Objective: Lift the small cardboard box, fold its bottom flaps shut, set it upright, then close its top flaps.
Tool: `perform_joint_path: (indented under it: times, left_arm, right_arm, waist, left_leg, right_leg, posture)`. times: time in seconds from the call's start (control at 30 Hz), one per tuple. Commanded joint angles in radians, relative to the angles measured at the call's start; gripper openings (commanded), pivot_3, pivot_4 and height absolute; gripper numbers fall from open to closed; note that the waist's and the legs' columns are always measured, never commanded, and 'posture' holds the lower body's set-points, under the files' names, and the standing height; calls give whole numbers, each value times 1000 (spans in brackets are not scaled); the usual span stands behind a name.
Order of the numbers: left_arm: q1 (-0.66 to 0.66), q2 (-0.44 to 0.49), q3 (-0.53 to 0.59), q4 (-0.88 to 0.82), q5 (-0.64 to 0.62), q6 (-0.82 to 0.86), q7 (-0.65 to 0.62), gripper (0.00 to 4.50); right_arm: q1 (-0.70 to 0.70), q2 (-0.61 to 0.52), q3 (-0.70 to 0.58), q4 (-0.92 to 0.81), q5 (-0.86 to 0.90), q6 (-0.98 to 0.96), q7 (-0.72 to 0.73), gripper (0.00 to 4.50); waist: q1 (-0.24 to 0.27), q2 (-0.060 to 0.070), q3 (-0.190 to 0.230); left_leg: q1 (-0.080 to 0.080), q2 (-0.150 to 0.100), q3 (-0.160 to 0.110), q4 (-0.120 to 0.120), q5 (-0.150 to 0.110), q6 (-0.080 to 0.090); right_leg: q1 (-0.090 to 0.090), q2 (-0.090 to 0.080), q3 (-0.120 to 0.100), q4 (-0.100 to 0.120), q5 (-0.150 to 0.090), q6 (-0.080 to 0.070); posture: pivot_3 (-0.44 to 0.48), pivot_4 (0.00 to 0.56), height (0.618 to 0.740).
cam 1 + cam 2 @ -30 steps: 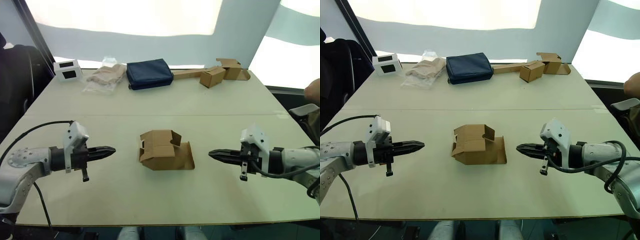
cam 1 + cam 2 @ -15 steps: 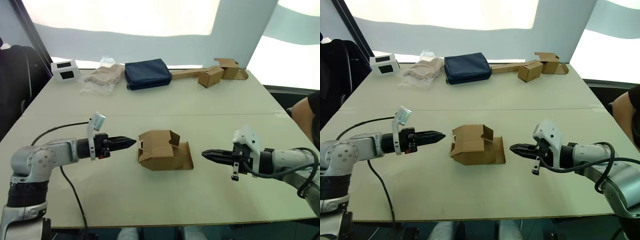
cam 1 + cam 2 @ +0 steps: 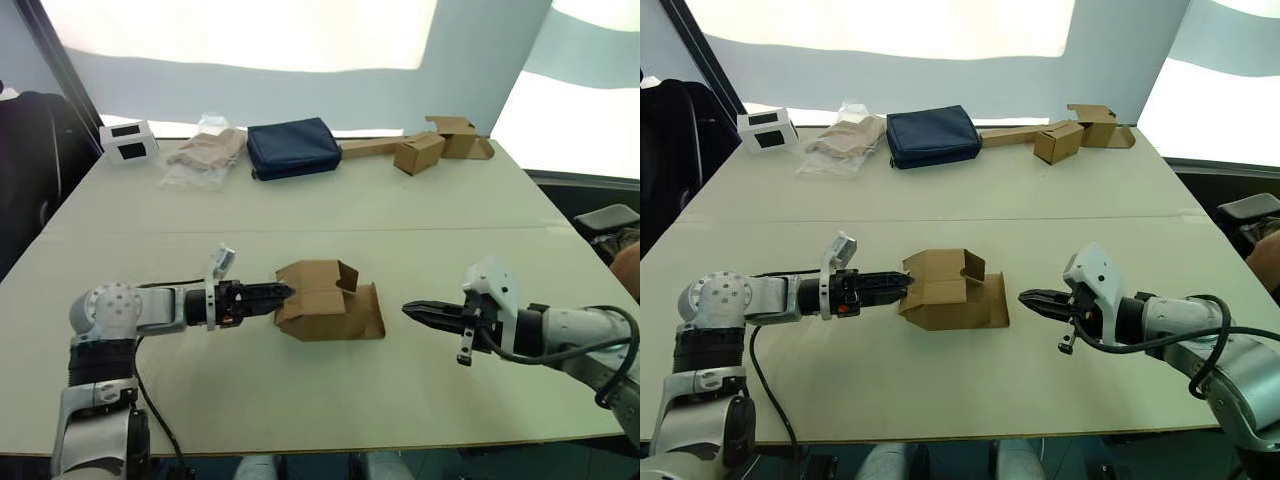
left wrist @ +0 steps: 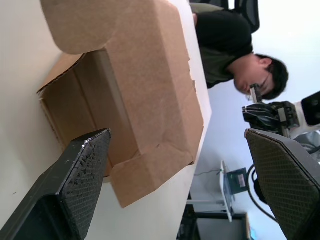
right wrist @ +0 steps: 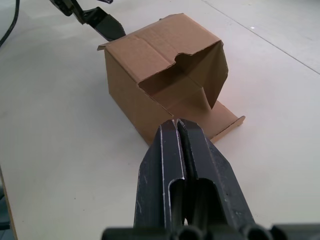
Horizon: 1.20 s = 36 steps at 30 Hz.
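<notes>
The left pincer [image 3: 283, 293] has reached the small cardboard box [image 3: 325, 300], fingers spread apart. The right pincer [image 3: 410, 310], closed, waits just beside it, mid-table [image 3: 330, 200].

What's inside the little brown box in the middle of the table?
The small cardboard box lies on its side, flaps open. Through the open ends, only bare cardboard walls show. The deepest corners are shadowed, so something tiny there cannot be ruled out.

The box [image 3: 322, 300] is plain brown cardboard, dull and a bit rough at its cut edges. The table [image 3: 300, 205] looks smooth and matt. The gripper fingers [image 4: 80, 185] are black with bumpy, grippy pads.
</notes>
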<state>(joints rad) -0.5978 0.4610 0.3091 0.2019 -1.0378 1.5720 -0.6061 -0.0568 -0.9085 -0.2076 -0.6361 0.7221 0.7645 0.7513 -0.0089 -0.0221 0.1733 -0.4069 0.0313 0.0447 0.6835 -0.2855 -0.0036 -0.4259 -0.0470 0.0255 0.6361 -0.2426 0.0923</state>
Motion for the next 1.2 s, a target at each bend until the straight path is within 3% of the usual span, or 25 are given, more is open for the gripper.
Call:
perform_joint_path:
  times: [0.03,0.37,0.87,1.2]
  left_arm:
    - [-25,-31,10,12,1,-15,-2,4407]
    - [-67,-70,-94,169,106,-182,-119,4407]
    - [-115,-81,-160,282,197,-269,-257,4407]
    - [-123,-76,-157,283,214,-257,-293,524]
  right_arm:
    - [0,7,-33,-43,18,-1,-13,0]
    - [-18,1,-34,-53,35,12,-32,0]
    - [-7,0,-38,-79,51,25,-61,0]
    - [-6,4,-37,-85,59,27,-71,0]
  waist:
    - [-1,0,0]
    - [-1,0,0]
    - [-1,0,0]
    - [-1,0,0]
  left_leg:
    - [0,0,0,0,0,0]
    - [0,0,0,0,0,0]
    - [0,0,0,0,0,0]
    - [0,0,0,0,0,0]
  right_leg:
    - [0,0,0,0,0,0]
    - [0,0,0,-1,-1,-2]
    - [0,0,0,-1,-1,-2]
    - [0,0,0,-1,-1,-2]
  posture:
    - [0,150,740]
    - [0,150,740]
    - [0,150,740]
    - [0,150,740]
